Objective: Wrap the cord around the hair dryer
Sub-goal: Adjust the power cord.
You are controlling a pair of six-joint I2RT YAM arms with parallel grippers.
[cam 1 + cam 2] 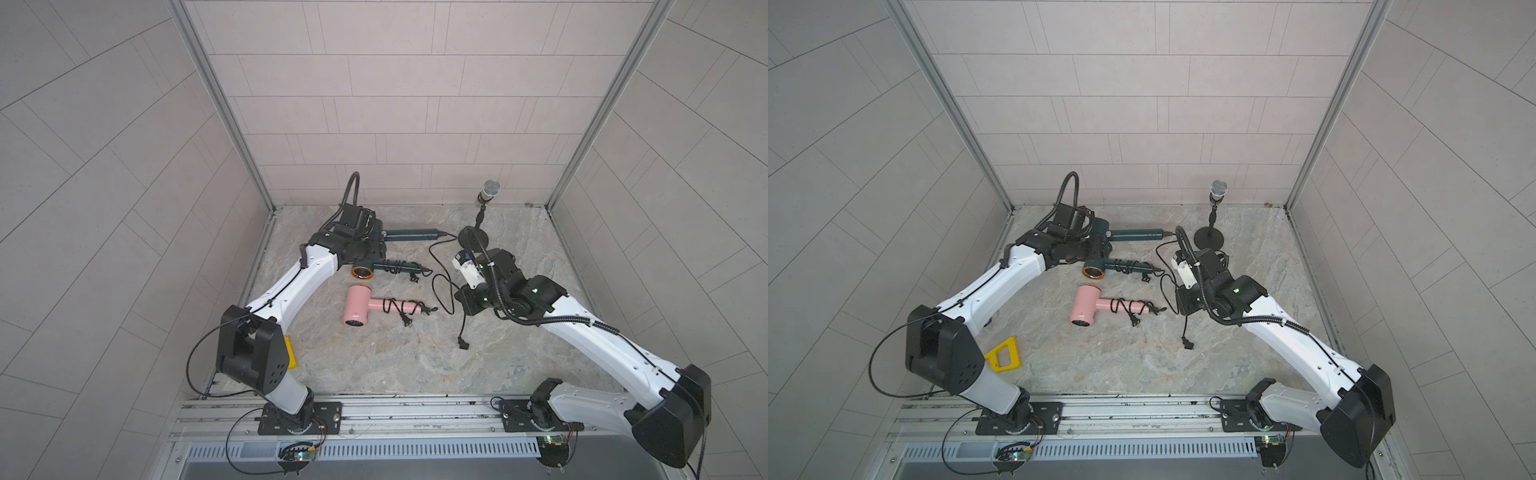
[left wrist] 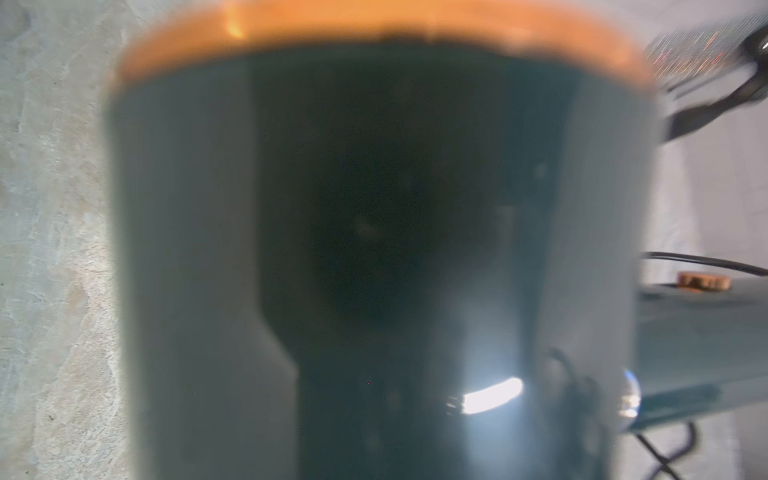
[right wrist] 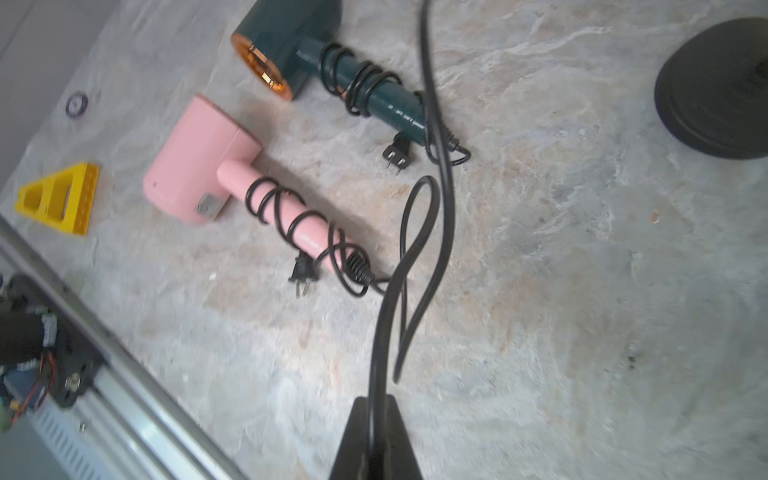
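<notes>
At the back left of the table [image 1: 374, 365] the left gripper [image 1: 371, 237] clamps the head of the green dryer [image 1: 411, 235], handle pointing right, while the right gripper [image 3: 374, 440] is pinched onto its loose, unwrapped cord [image 3: 375, 365].

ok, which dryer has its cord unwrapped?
The rear dark-teal plastic hair dryer; its black cord trails loose. The pink dryer and nearer teal dryer are wrapped.
</notes>
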